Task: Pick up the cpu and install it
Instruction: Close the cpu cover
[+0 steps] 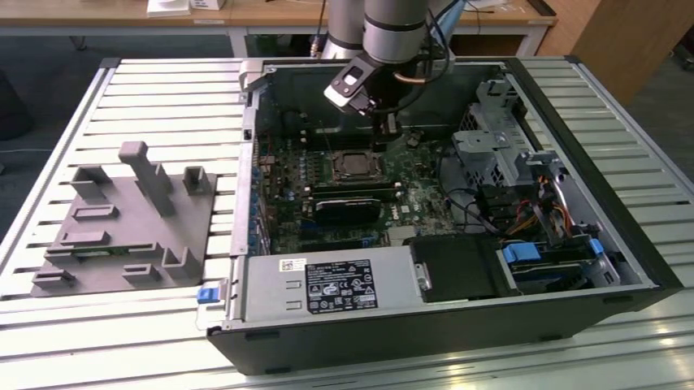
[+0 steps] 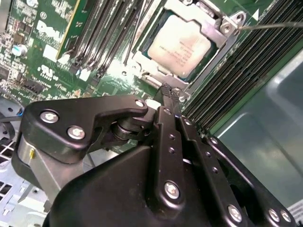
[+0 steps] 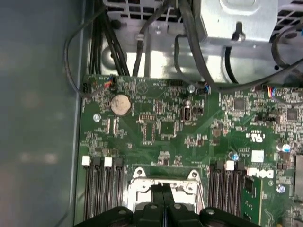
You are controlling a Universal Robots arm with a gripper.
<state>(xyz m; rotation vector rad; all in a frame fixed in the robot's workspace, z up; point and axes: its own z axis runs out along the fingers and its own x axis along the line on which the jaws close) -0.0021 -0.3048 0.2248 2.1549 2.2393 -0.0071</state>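
The cpu is a flat silvery-grey square lying in the motherboard socket, with the metal socket frame around it. In the exterior view the cpu sits mid-board inside the open computer case. My gripper hangs just behind the socket, a little above the board. Its black fingers are pressed together with nothing between them, and their tips stand beside the socket's edge. In the first wrist view the gripper covers the middle of the socket frame.
Memory slots flank the socket on both sides. A black block lies in front of the socket, with a power supply nearer still. A drive cage and cables crowd the exterior view's right. A grey parts fixture stands left of the case.
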